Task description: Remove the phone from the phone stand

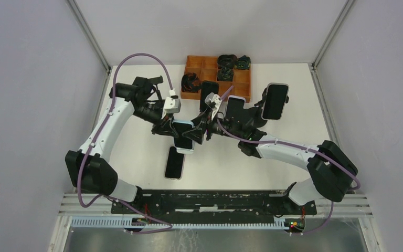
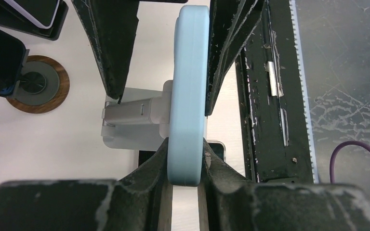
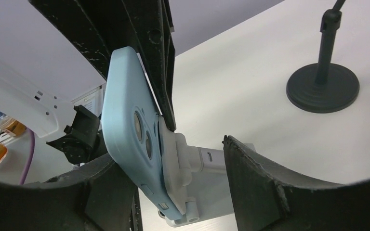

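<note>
Nearest the arm bases, a dark phone [image 1: 174, 163] lay flat on the white tabletop [image 1: 241, 170], at six o'clock from the light-blue phone [image 1: 183, 135], which sat a little left of the tabletop's middle. The left tool [image 2: 187, 161] reached in from nine o'clock. Its two fingers [image 2: 149, 178] were pressed against the two broad faces of the light-blue phone and pinched it near one end, so the left wrist view showed the phone edge-on. The phone's back, with its camera lenses facing the right wrist view, lay against the grey head of the phone stand [image 2: 135, 113]. The stand's silver arm ran from that head toward a pale base plate in the air above the tabletop. The right tool [image 3: 173, 159] came in from three o'clock with its jaws spread wide. One finger stood on the screen side of the phone, and the other finger [image 3: 270, 192] stood behind the stand's arm, close to it, with a gap visible between the two. Whether the screen-side finger touched the phone could not be told. Farther back, at one o'clock, was a first propped phone [image 1: 208, 94]. A second propped phone [image 1: 234, 107] was at two o'clock, and a third propped phone [image 1: 274, 101] stood farther right. A round black stand base [image 3: 323, 86] and a wood-ringed round base [image 2: 38, 84] rested on the tabletop near them. Farthest, at one o'clock against the back edge, sat an orange tray [image 1: 197, 63] with coiled black cables [image 1: 228, 60] in several compartments.
</note>
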Robot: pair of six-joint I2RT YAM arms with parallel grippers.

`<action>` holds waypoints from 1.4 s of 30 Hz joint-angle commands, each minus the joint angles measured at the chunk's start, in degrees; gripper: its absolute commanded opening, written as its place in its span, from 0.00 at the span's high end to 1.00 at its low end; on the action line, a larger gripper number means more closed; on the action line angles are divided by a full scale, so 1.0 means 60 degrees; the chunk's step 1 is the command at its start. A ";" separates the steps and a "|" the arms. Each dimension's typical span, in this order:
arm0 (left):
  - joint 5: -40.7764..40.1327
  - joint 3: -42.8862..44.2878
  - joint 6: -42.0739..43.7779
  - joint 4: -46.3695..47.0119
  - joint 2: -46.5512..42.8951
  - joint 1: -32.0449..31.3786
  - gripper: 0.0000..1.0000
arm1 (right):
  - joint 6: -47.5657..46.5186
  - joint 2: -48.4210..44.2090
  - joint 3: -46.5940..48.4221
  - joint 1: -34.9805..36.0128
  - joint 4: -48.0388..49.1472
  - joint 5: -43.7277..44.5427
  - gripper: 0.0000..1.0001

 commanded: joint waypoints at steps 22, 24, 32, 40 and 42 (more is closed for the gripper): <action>0.0588 -0.0247 -0.2996 0.1873 -0.1246 -0.0280 0.98 | -0.0290 -0.0682 -0.0053 0.0446 -0.0185 0.0406 0.40; 0.0585 -0.0201 -0.2891 0.1726 -0.1271 -0.0281 0.98 | -0.0225 -0.0512 0.0103 0.0475 -0.0067 0.0312 0.44; 0.0702 0.0024 -0.2957 0.1651 -0.1263 -0.0310 0.98 | 0.0072 -0.0053 0.0454 0.0702 0.0551 -0.0412 0.82; 0.0777 0.0188 -0.3104 0.1581 -0.1235 -0.0339 0.94 | 0.0677 -0.0354 0.0113 0.0702 0.1694 -0.1067 1.00; 0.0749 0.0239 -0.3198 0.1570 -0.1206 -0.0340 0.68 | 0.0975 -0.0413 0.0009 0.0684 0.2021 -0.1128 1.00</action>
